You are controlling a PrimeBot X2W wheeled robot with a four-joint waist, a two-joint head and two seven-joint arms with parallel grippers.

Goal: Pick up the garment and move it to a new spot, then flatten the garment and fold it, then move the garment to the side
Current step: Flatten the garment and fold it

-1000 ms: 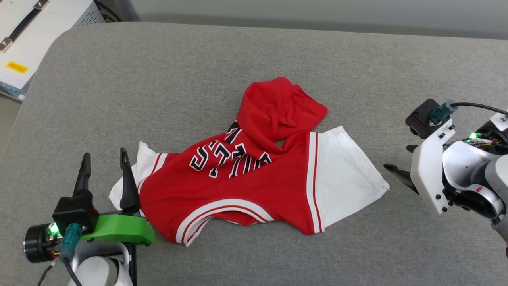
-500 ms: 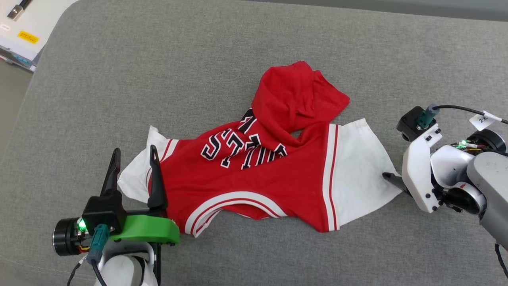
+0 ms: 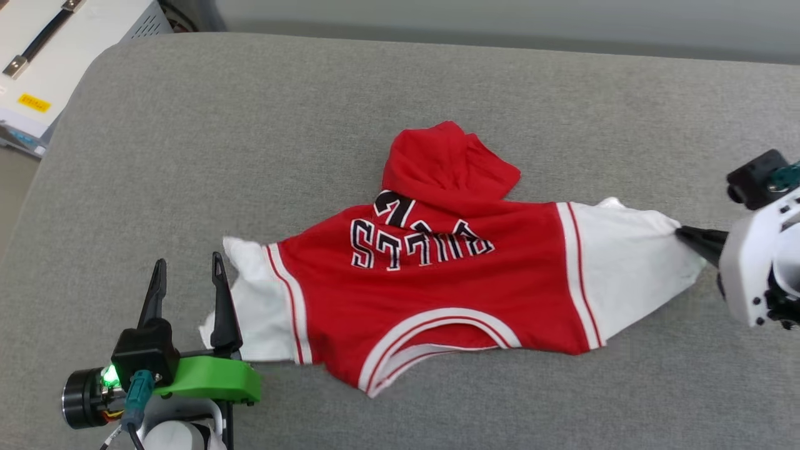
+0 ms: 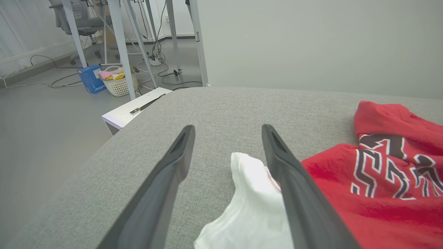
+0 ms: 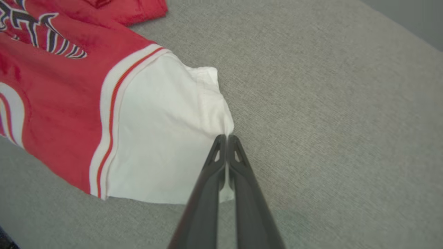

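Right gripper [image 3: 681,232], pinched on a sleeve [image 3: 625,262], is stretching the garment [image 3: 437,294] wider than before.
It is lying mid-cushion [image 3: 312,125], long axis left-right, collar toward robot; left gripper [image 3: 189,259] is gaping at the other sleeve [image 3: 256,312].

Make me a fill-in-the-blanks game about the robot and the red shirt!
1. The right gripper is shut on a ____ sleeve of the garment.
2. The left gripper is ____, gripping nothing.
3. The big word printed on the garment is ____.
4. The garment lies on a ____ padded surface.

Missing words: white; open; BULLS; grey.
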